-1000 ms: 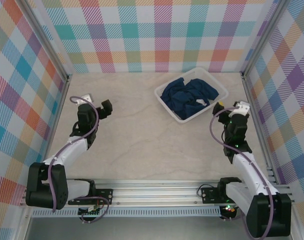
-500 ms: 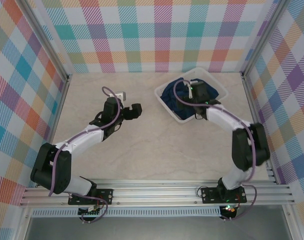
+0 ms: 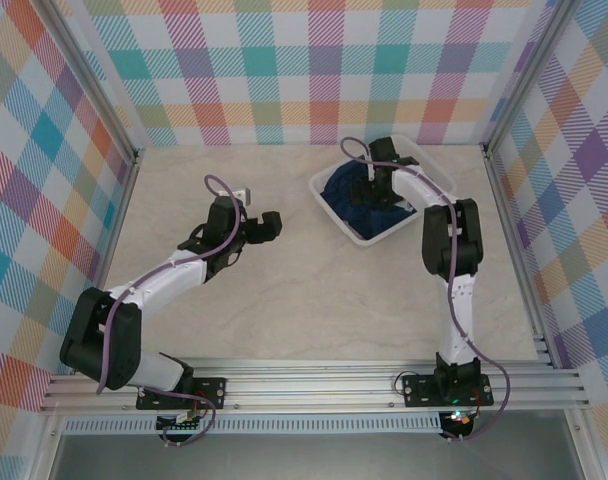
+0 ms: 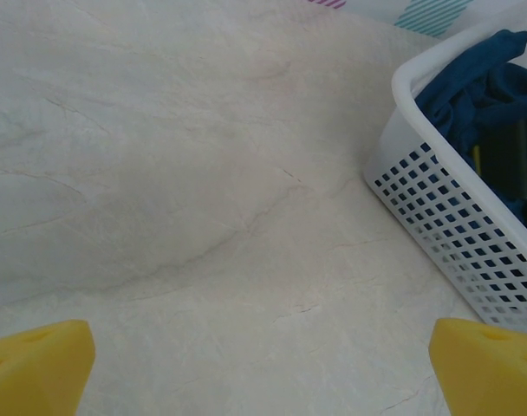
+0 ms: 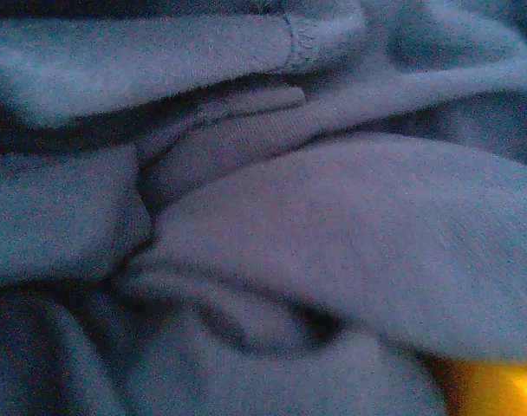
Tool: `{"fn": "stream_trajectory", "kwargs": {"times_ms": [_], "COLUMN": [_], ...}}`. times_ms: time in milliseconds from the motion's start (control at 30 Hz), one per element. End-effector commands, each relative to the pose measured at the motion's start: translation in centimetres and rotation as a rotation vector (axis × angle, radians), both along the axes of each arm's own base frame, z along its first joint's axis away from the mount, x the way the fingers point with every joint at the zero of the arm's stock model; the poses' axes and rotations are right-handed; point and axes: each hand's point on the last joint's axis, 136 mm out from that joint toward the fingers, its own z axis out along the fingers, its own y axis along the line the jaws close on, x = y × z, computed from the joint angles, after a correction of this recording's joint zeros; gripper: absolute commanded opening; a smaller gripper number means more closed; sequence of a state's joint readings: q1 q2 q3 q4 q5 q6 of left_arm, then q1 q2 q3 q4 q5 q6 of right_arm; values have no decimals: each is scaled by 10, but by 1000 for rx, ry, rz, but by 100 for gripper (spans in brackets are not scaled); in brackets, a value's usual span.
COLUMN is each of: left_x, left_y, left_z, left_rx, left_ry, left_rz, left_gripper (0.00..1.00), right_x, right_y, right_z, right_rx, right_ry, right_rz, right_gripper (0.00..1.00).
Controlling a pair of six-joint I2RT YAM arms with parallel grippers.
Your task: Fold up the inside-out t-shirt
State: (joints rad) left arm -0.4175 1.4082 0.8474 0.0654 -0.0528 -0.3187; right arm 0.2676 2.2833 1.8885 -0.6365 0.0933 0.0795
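Observation:
The inside-out t-shirt is a dark navy bundle crumpled in a white perforated basket at the back right of the table. My right gripper is lowered into the basket, its jaws wide and pushed into the folds of the t-shirt. One yellow fingertip shows at the lower right; cloth hides the other. My left gripper hovers open over bare table left of the basket, its yellow pads far apart with nothing between them. The basket and t-shirt lie to its right.
Checked walls close the table on the left, back and right. The marbled tabletop is bare between the arms and the basket. An aluminium rail runs along the near edge by the arm bases.
Both arms have reached out from their folded poses near the front. In the last half second the right gripper sank further into the basket onto the t-shirt; the left barely moved.

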Motion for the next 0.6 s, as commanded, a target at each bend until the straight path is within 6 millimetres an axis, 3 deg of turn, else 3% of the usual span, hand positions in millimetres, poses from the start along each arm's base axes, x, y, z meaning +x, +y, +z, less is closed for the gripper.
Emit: {"fn": "stream_trajectory", "kwargs": {"times_ms": [0,100,167,233,267,400,467,567], "left_x": [-3,-6,-8,-10,-11,-20,-25,-29], "left_y": [9,12,14,17,19,34,45,65], "left_z": [13,11,12,11,13,14,14,15], "left_rx": [28,39,42,48,52,68,68,37], "left_ry": [-32,-25,-26,-26,-30,-51,-62,-73], "left_rz": [19,28,33,41,49,94,128,192], "left_gripper": [99,99,99,99,99,100,100,100], "right_x": [-15,-7,1,11,16,4,-18,-58], "right_y": [4,1,0,0,0,-2,5,30], "right_z": [-26,-35,-25,2,26,152,223,303], "right_rx": [45,50,68,118,150,318,415,541], "right_ry": [147,141,93,-13,-88,-388,-535,-684], "right_rz": [-62,-93,-101,-91,-87,-61,-12,92], "right_gripper": [86,72,48,17,2,0,0,0]}}
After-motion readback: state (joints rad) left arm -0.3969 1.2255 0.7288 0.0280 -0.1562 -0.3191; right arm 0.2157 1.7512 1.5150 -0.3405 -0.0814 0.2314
